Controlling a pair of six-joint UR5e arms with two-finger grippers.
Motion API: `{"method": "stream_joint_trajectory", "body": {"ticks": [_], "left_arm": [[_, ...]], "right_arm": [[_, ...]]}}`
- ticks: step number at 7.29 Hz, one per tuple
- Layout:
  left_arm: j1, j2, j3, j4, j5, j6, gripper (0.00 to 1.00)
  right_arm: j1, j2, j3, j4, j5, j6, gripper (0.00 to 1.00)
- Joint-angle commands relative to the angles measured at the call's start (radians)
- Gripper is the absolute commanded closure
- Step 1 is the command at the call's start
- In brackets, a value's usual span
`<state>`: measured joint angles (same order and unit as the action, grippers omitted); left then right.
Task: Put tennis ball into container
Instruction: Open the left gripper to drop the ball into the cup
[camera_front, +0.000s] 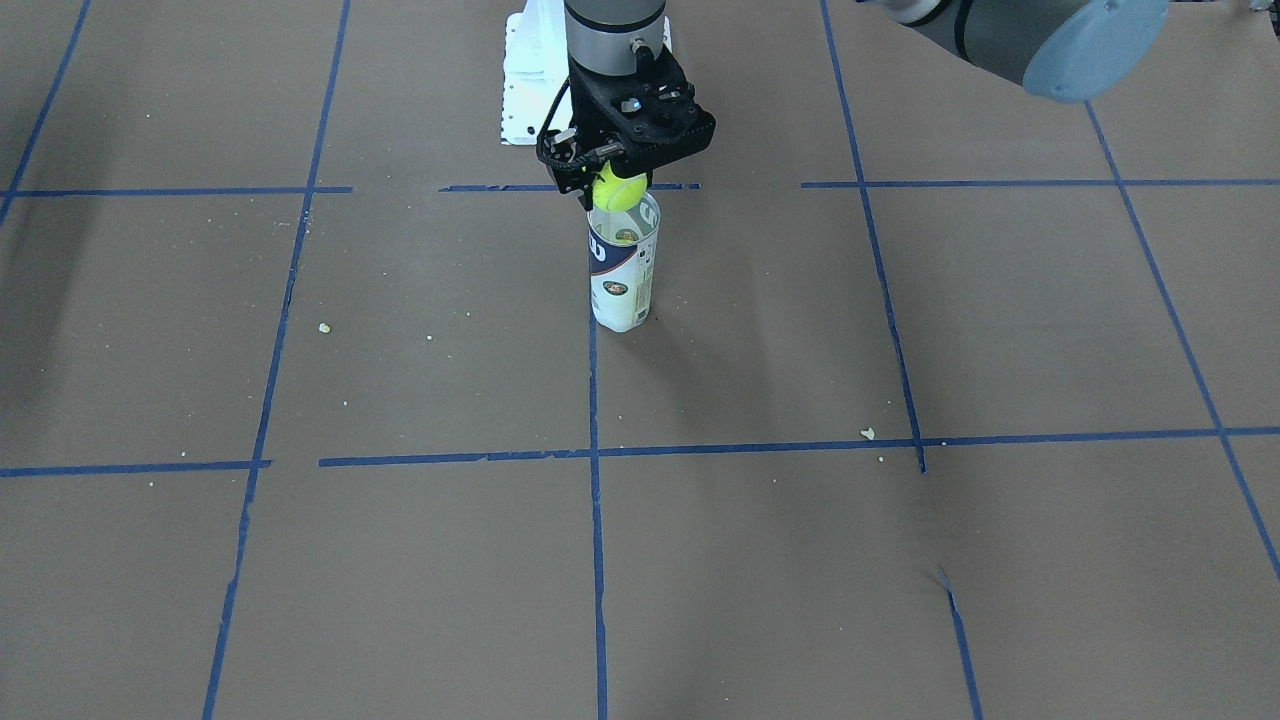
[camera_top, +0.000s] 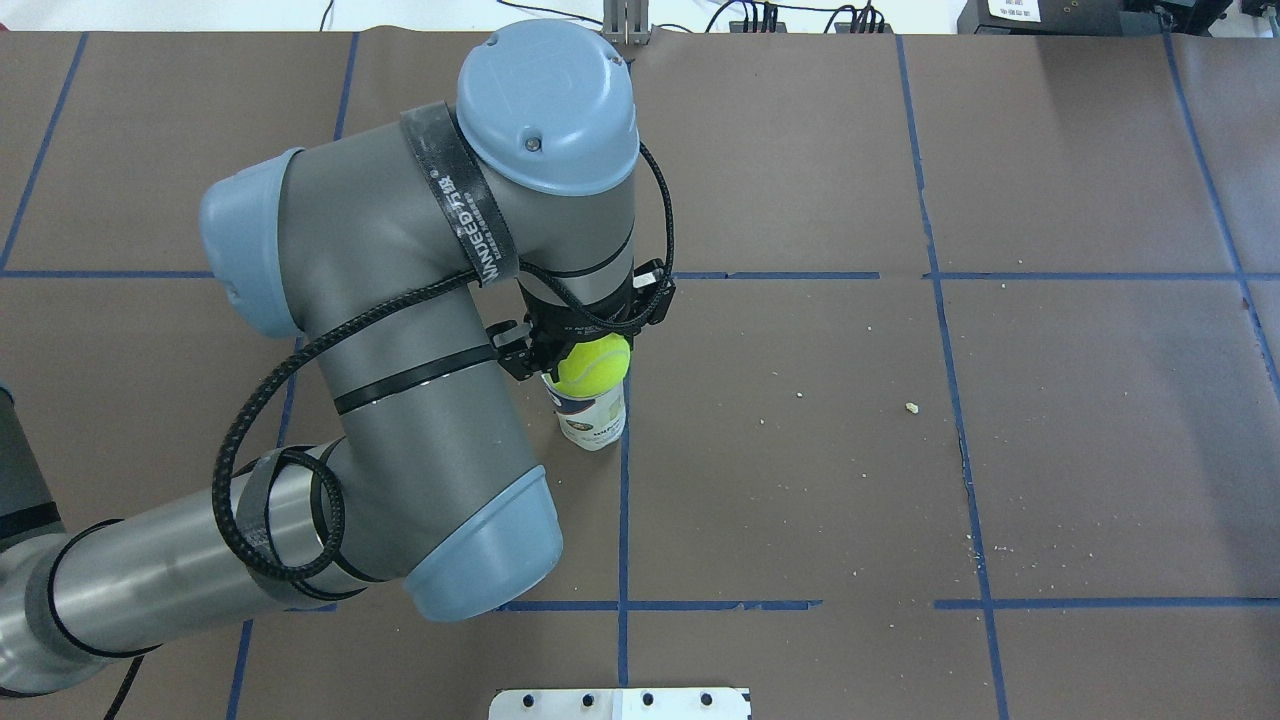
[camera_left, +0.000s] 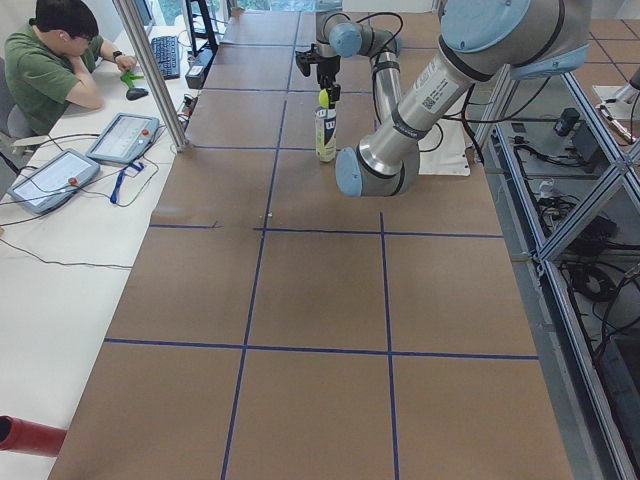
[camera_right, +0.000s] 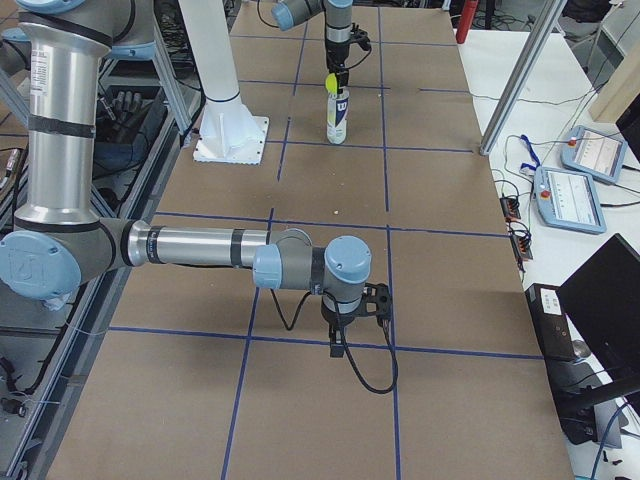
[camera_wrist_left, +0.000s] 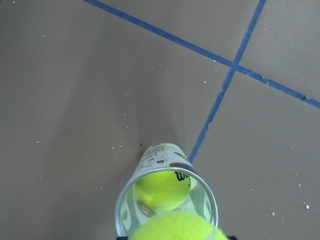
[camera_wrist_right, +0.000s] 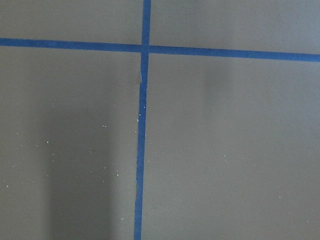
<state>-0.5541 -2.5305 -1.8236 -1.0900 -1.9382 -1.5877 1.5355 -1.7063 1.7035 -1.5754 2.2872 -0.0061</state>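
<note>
Here I am, left pincer (camera_front: 613, 177) pointing straight down near the middle of the table (camera_front: 800, 340), its 2 fingers clamped on either side of the tennis ball (camera_front: 621, 192). It is a firm grip: the ball is wedged between them and the yellow-green fuzz bulges out below.

The ball hangs right at the open mouth of the container (camera_front: 622, 275), which stands upright just by a blue tape line (camera_front: 594, 400). Whether the fuzz touches the metal rim, I cannot tell.

Down my left wrist camera, the held ball fills the bottom edge and the clear can sits directly beneath it. 1 other ball (camera_wrist_left: 162, 187) lies deeper inside, black Wilson print showing. Beyond the can, toward my base, stands the white pedestal (camera_front: 525, 85).

Over on the other side, my right pincer (camera_right: 340, 335) hangs low above a crossing of 2 tape lines, well apart from the can. Only a side camera catches it, so how wide it stands I cannot tell.
</note>
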Motion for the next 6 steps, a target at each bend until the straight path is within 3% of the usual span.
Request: {"method": "stream_joint_trajectory", "body": {"ticks": [1, 4, 5, 6], "left_arm": [[-0.003, 0.007, -0.009, -0.004, 0.004, 0.009, 0.89], [-0.006, 0.009, -0.008, -0.002, 0.007, 0.032, 0.9], [-0.006, 0.012, -0.009, -0.004, 0.005, 0.032, 0.83], [-0.004, 0.013, -0.009, -0.004, 0.005, 0.034, 0.3]], "right_arm": [[0.0, -0.001, -0.001, 0.0, 0.0, 0.0, 0.0], [0.0, 0.001, 0.001, 0.0, 0.0, 0.0, 0.0], [0.0, 0.001, 0.001, 0.0, 0.0, 0.0, 0.0], [0.0, -0.001, -0.001, 0.0, 0.0, 0.0, 0.0]]}}
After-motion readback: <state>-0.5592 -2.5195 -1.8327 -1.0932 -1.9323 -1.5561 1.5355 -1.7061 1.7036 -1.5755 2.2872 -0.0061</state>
